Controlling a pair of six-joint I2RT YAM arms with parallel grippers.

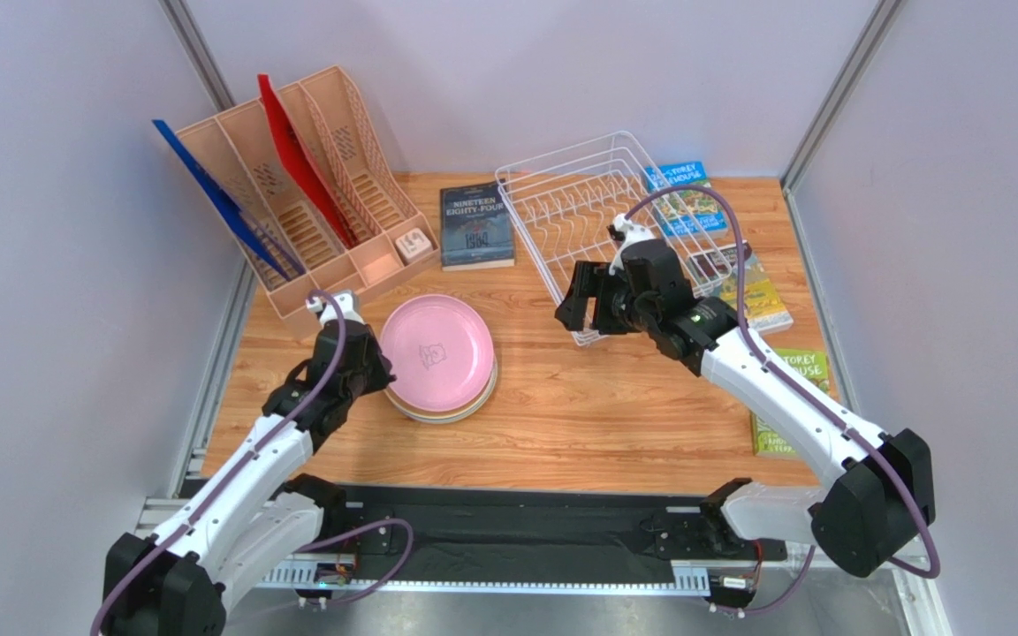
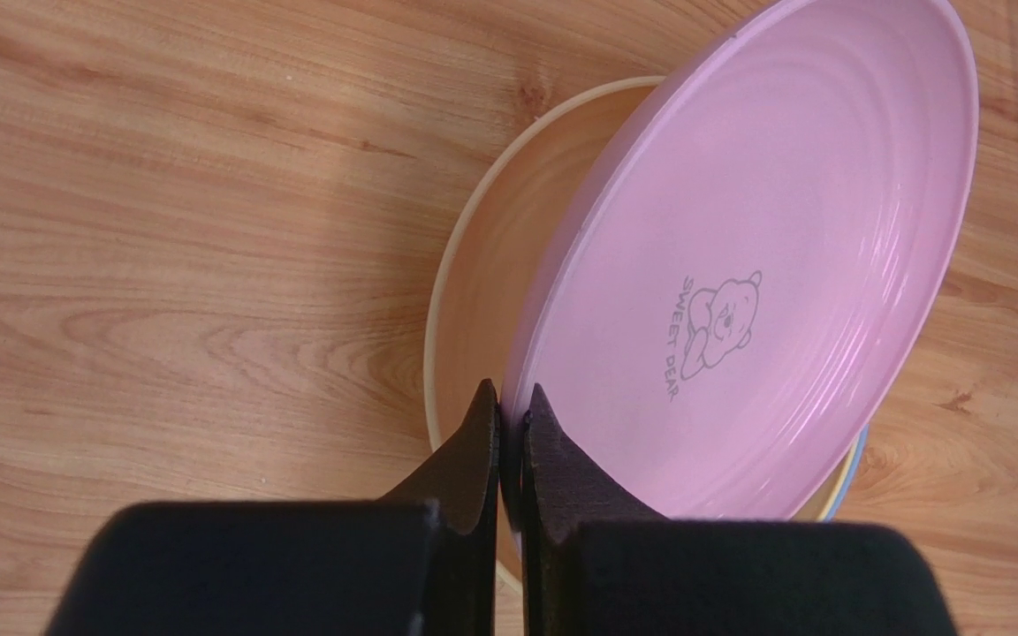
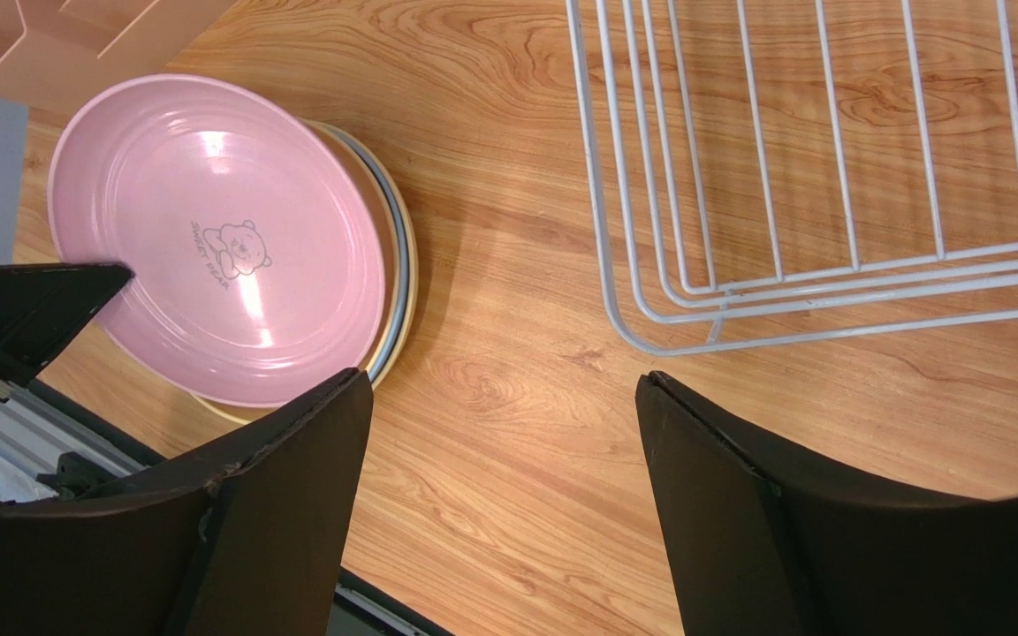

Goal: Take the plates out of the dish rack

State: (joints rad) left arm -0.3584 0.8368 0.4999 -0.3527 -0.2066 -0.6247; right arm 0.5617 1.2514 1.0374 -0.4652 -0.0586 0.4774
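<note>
- Plates (image 1: 437,361): all in one stack on the table (image 1: 607,411), left of centre, well apart from the dish rack (image 1: 536,252).
- Pink plate (image 2: 767,265) is on top. A tan-yellow plate (image 2: 528,225) lies directly under it, and the lower rims (image 3: 403,252) of further plates show beneath.
- Dish rack stands at the back right. No plate is visible between its prongs in the overhead or right wrist views.
- Left gripper (image 2: 509,398): fingers pinched together on the left rim of the pink plate. The plate sits off-centre on the stack; cannot tell whether it lies fully flat.
- Right gripper (image 3: 504,384): jaws spread wide, holding nothing, hovering just off the rack's near-left corner.
- Progress (judgement): unloading looks almost complete. What remains is to release the pink plate and draw the left arm clear. Nothing seems left for the right arm to fetch.
- Risk (judgement): an off-centre top plate may slide when released.
- Surface: light wood-grain tabletop, matte, with a black strip along the near edge.
- Room: pale grey enclosure walls on three sides. Peach file organiser (image 1: 309,186) at back left, dark book (image 1: 476,225) beside the rack, more books (image 1: 793,384) along the right edge.
</note>
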